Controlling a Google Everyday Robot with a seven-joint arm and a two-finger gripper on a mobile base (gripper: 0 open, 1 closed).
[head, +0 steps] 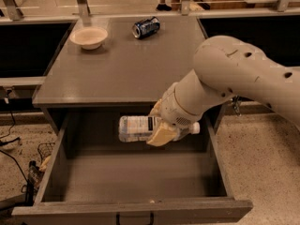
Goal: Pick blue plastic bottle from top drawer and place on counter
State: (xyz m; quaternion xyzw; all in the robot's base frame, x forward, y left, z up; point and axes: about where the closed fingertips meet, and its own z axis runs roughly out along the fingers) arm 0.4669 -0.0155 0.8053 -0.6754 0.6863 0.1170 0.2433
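Clear plastic, white-capped and wrapped in a pale label with dark print, your blue plastic bottle (pixel 137 128) is held on its side within the opening of the top drawer (pixel 52 172), toward the back, with its cap (pixel 195 128) pointing to the right of the picture. You have the gripper (pixel 157 124) clamped on the bottle near its cap end, one tan finger (pixel 161 136) showing across the front of it and the other just above. The bottle hangs clear of the drawer floor. The drawer stands pulled well out, its dark handle (pixel 134 218) on the front panel at the bottom edge. Your pale arm (pixel 234 74) comes in from the right and bends down over the drawer's right side. Above the drawer, the counter (pixel 122 69) carries a shallow cream bowl (pixel 89 36) near its far left corner and a dark blue soda can (pixel 146 27) lying on its side near the far middle, both well apart from the bottle. Dark cables (pixel 9 135) trail over the speckled floor (pixel 262 163) to the left of the cabinet.
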